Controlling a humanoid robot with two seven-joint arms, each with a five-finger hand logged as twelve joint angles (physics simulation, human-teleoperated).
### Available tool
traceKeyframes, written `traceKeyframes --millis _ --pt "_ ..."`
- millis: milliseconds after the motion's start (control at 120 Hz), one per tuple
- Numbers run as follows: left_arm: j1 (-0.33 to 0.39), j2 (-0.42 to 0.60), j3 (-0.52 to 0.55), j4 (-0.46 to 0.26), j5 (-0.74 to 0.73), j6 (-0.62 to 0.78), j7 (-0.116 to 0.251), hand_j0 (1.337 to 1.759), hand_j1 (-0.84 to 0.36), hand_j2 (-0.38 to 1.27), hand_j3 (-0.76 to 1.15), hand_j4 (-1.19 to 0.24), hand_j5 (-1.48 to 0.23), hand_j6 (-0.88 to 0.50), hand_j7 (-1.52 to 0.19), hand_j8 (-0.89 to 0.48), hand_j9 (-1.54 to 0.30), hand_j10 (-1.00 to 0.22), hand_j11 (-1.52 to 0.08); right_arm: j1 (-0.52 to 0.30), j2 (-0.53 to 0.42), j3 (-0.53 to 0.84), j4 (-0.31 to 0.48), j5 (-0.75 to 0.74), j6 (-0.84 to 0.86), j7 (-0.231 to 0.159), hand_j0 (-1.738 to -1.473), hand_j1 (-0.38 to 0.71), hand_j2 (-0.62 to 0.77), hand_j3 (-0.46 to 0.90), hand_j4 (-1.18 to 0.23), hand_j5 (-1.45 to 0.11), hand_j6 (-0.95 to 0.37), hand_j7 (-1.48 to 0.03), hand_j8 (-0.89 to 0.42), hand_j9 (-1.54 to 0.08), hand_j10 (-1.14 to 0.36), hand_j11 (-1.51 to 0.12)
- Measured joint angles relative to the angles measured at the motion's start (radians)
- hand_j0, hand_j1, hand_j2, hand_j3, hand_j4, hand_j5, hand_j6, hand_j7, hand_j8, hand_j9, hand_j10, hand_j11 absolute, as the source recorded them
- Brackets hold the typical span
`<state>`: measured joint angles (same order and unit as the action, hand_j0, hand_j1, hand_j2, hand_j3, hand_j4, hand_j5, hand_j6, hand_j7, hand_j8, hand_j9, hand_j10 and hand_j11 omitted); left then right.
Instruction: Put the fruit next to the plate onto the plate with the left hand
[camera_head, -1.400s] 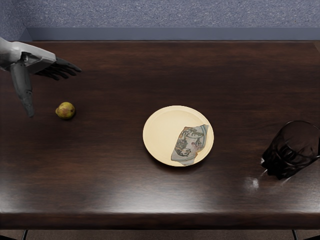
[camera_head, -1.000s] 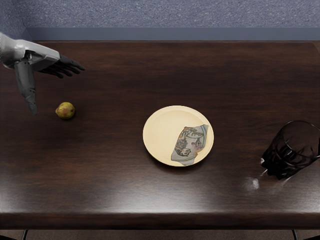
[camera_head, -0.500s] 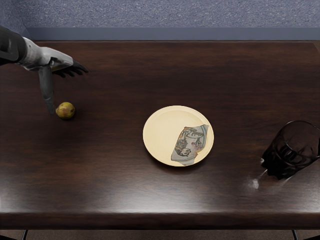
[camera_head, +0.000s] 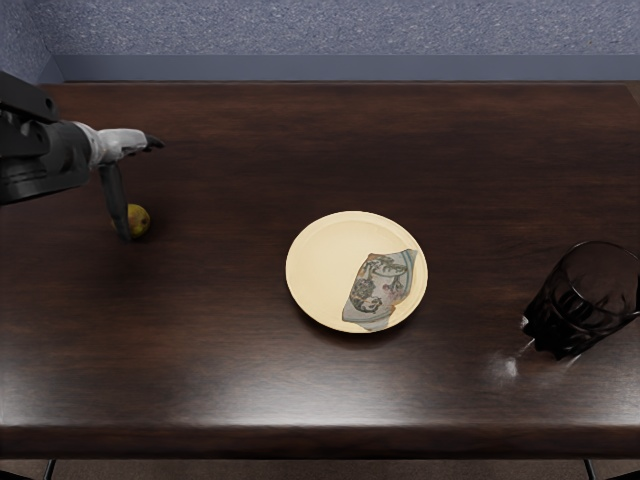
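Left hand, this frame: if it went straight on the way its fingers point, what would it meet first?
Nothing that shows: the left hand points right over bare table, behind the plate. The fruit sits below, by its thumb. Depth is unclear.

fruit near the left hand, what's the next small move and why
Probably lower the left hand a little and curl the fingers around the fruit. The hand is open, one digit hangs right beside the fruit, which lies ungrasped on the table, well left of the plate.
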<state>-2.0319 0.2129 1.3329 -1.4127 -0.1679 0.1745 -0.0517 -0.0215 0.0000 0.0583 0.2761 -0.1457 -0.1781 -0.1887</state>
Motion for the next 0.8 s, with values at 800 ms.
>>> traceKeyframes --millis 800 --pt "0.188 0.027 -0.019 -0.013 -0.035 0.202 -0.010 1.658 0.28 0.01 0.00 -0.06 -0.07 -0.06 -0.07 -0.06 -0.07 -0.06 -0.07 0.000 0.000 0.000 0.000 0.000 0.000 0.000 -1.658 -0.35 0.00 0.00 0.00 0.00 0.00 0.00 0.00 0.00 0.00 0.00"
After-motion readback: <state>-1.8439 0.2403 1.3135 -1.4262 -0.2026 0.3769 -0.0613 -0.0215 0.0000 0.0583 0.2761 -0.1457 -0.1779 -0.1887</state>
